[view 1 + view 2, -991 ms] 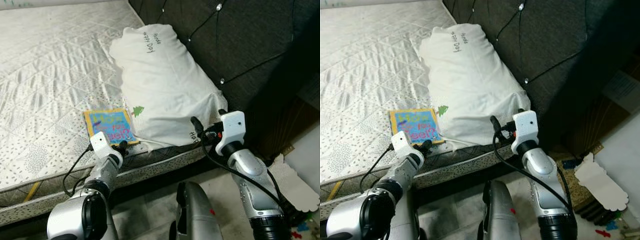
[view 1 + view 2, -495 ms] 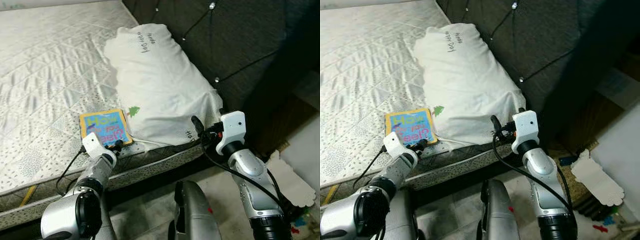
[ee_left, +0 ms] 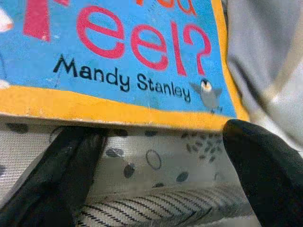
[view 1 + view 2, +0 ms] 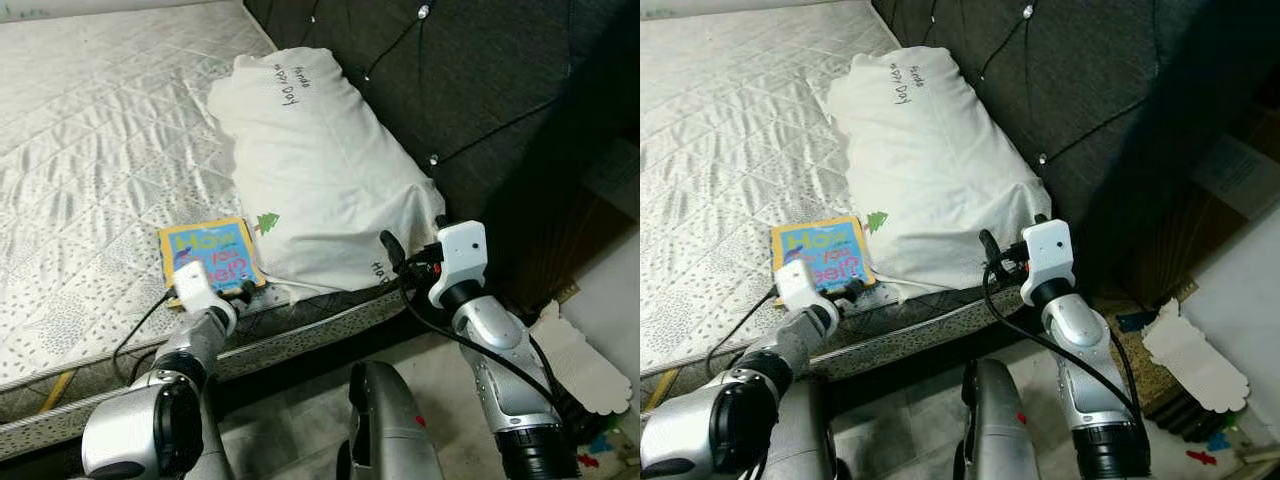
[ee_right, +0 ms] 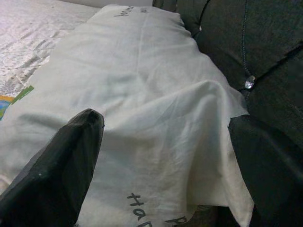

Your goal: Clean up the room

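A bare quilted mattress (image 4: 90, 130) occupies the left part of the head views, bordered on the right by a dark tufted headboard (image 4: 480, 80). A white pillow (image 4: 315, 175) with handwritten lettering lies lengthwise along the headboard side of the mattress, its lower corner draped over the mattress edge. A small picture book (image 4: 208, 254) with a yellow border and blue cover lies flat on the mattress, near the front edge and just beside the pillow; the left wrist view reads "Mandy Stanley" on the cover. The left gripper (image 3: 156, 189) is positioned at the near edge of the book with its two black fingers (image 3: 260, 170) spread apart, one on each side of the lower border, with nothing clamped between them. The right gripper (image 5: 161, 165) is raised beside the draped corner of the pillow, facing the pillow, its fingers (image 5: 57, 170) likewise spread wide and empty. A white scalloped sheet (image 4: 585, 365) lies on the floor at lower right.
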Controlling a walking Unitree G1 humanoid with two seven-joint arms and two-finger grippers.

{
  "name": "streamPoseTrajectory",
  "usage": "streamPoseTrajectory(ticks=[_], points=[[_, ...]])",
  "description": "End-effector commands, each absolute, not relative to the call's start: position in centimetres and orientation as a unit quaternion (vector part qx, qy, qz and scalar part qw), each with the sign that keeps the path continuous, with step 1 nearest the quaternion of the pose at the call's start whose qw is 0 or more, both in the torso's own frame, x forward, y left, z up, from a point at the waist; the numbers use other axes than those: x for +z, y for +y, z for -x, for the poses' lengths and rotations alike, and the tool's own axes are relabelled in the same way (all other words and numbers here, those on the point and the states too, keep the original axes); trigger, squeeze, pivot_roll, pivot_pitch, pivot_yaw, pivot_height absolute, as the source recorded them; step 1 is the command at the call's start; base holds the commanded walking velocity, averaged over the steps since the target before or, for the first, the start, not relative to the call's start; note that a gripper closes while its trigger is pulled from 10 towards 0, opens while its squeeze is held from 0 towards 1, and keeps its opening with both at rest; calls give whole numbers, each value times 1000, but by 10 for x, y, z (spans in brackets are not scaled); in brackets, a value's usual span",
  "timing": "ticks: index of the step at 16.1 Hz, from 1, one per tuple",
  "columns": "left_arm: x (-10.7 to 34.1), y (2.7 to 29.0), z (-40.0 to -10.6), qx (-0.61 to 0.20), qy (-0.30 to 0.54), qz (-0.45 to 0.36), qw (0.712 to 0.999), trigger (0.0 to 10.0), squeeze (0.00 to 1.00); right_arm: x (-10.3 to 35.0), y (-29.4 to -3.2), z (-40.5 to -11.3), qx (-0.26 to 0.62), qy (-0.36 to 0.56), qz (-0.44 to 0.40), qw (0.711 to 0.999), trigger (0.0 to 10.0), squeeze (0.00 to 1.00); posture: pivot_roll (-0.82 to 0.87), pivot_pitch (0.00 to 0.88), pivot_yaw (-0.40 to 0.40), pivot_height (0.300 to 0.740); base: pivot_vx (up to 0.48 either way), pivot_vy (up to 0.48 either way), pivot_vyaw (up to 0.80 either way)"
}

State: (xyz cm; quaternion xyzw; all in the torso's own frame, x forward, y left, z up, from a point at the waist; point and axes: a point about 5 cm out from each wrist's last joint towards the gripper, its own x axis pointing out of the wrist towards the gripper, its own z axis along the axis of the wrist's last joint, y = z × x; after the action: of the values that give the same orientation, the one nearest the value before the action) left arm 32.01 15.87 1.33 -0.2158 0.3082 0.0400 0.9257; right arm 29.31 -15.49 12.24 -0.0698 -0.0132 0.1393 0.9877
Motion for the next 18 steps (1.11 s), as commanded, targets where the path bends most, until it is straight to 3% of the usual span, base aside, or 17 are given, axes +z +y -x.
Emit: streamPoseTrajectory(ticks=[1,8,18], points=[[10,150,-318,18,328,193,925,10000,1000,124,-154,-295,137,-18,73,988,10000,0,-139,41,-54,557,0,0,0],[9,151,-316,-43,352,87,931,10000,1000,121,-145,-302,147,-17,64,987,10000,0,-96,28,-55,557,0,0,0],[18,189,-319,6,323,101,941,10000,1000,119,-142,-308,147,-21,57,987,10000,0,-69,16,-46,557,0,0,0]])
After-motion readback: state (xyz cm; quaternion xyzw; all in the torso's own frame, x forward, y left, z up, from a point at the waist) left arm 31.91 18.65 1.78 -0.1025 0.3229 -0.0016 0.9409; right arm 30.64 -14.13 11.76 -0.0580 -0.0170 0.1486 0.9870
